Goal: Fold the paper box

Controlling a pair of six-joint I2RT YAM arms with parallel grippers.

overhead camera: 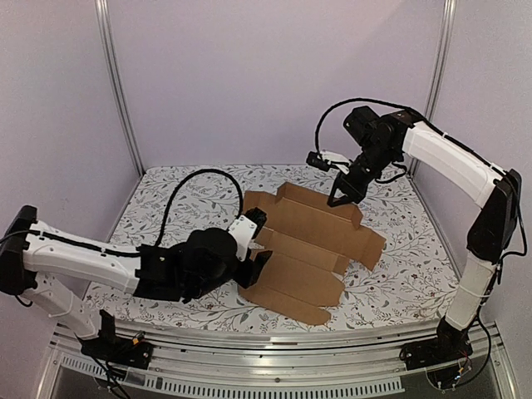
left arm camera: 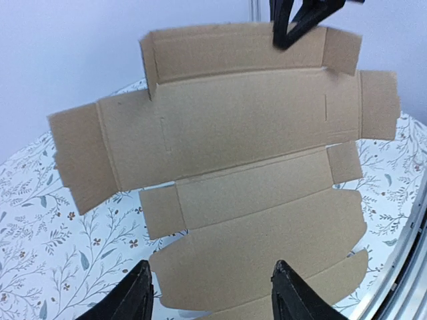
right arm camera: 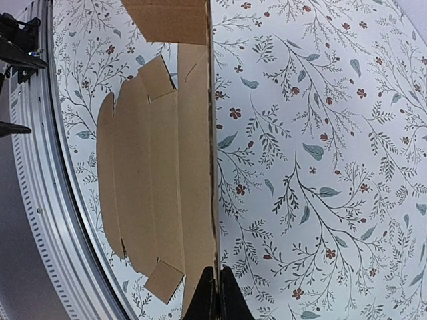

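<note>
Overhead, the box (overhead camera: 307,249) lay as an unfolded cardboard sheet in the middle of the table (overhead camera: 407,274), with its far flap and the wide panel next to it tilted up. The right arm (overhead camera: 449,154) reached down to that flap's top edge. The left arm (overhead camera: 83,253) hovered, its jaws above the middle of the sheet's left edge. No walls were formed, so it made no container yet, and nothing sat on it.

From the left wrist, the box (left arm camera: 247,133) showed scored creases, side tabs and two slits. The left jaws stood well apart over the near panel, holding nothing. At the top of the view the right jaws met the far flap's edge. Thin card of this sort probably weighs very little and stays stiff across a panel but bends readily at its creases. It would likely slide on the table (left arm camera: 53,247) if pushed without a hold-down. Edges and tabs looked the best places to pinch; a hard squeeze mid-panel could dent it.

From the right wrist, the box (right arm camera: 153,167) ran away from the camera, the raised flap seen edge-on. The right jaws were closed tight at that edge, seemingly pinching it, over the floral table (right arm camera: 320,167).
</note>
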